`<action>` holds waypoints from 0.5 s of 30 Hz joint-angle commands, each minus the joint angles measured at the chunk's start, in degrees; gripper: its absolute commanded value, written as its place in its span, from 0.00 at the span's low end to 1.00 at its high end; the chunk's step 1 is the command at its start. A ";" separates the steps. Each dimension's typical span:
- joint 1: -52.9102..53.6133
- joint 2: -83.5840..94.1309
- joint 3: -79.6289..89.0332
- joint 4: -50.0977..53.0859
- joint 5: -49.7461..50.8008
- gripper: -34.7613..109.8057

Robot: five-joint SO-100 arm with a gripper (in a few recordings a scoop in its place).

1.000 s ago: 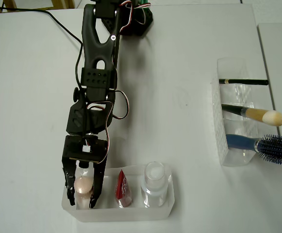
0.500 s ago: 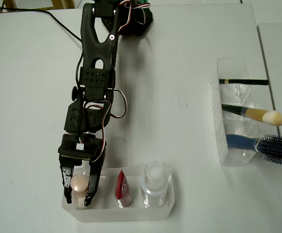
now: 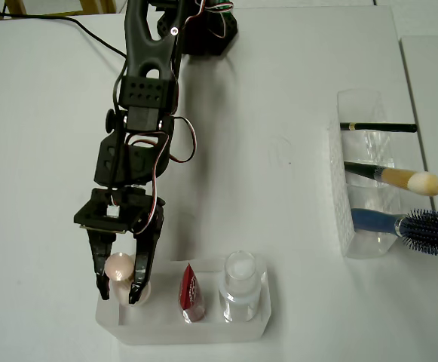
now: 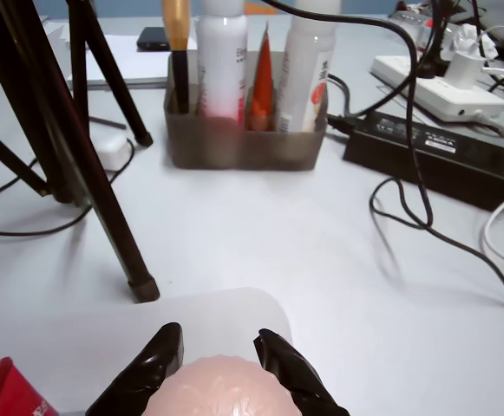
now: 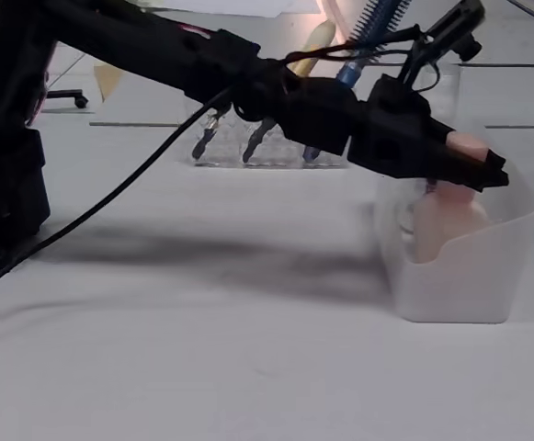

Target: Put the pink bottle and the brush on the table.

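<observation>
My black gripper (image 3: pixel 119 292) is shut on the cap of the pink bottle (image 3: pixel 119 267), over the left compartment of a clear tray (image 3: pixel 203 329). In the fixed view the gripper (image 5: pixel 481 171) holds the bottle (image 5: pixel 446 223) raised, its body still partly below the tray's rim (image 5: pixel 487 241). In the wrist view both fingers (image 4: pixel 147 373) flank the bottle's pink top (image 4: pixel 221 390). The brush (image 3: pixel 399 179), with its cream tip, lies in a clear holder (image 3: pixel 341 197) at the right of the white table (image 3: pixel 279 90), far from the gripper.
A red sachet (image 3: pixel 191 292) and a clear bottle with a white cap (image 3: pixel 241 281) stand in the tray's other compartments. The holder also carries a thin black pencil (image 3: pixel 377 127) and a blue hairbrush (image 3: pixel 424 229). The arm's base (image 3: pixel 203 30) sits at the table's far edge.
The gripper has pulled back and to the left in the overhead view and risen, lifting the pink bottle partway out of its compartment. Everything else stays where it was.
</observation>
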State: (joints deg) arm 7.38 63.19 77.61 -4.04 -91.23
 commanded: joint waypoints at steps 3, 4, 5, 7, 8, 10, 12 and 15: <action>0.18 9.93 0.00 1.76 -0.70 0.24; 0.18 11.07 0.26 2.37 -0.70 0.24; 0.18 12.30 0.62 2.90 -0.70 0.24; 0.18 14.06 1.23 4.04 -0.70 0.24; 0.18 15.38 1.85 5.19 -0.70 0.24; 0.18 18.02 3.25 6.94 -0.44 0.24; 0.18 21.62 5.10 10.20 -0.44 0.24; 0.18 26.81 8.79 13.27 -0.44 0.24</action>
State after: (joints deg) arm 7.38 82.00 85.25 7.56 -91.23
